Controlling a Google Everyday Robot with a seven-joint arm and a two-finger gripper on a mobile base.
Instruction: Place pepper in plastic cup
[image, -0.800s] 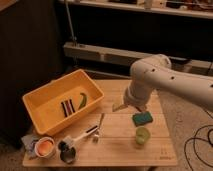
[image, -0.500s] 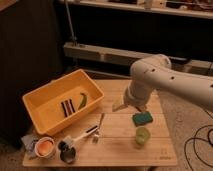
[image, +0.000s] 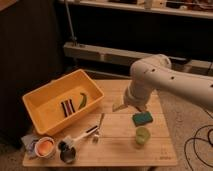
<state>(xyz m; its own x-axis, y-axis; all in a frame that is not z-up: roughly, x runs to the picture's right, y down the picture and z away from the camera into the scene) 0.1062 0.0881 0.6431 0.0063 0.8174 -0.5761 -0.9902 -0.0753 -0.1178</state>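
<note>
Your pepper (image: 82, 100) lies in the yellow bin (image: 37, 107) at the bench's (image: 120, 150) left, beside dark sticks (image: 67, 107). Your gripper (image: 120, 106) hangs mid-bench, jaws wide, holding nothing. To its right you have the green sponge (image: 143, 118), with the plastic cup (image: 142, 135) just in front of it.

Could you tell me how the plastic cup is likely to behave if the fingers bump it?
The plastic cup looks thin and translucent, so it is probably light and apt to slide. It stands upright, so a sideways nudge may tip it. The gripper hangs open over the table, near the sponge.
</note>
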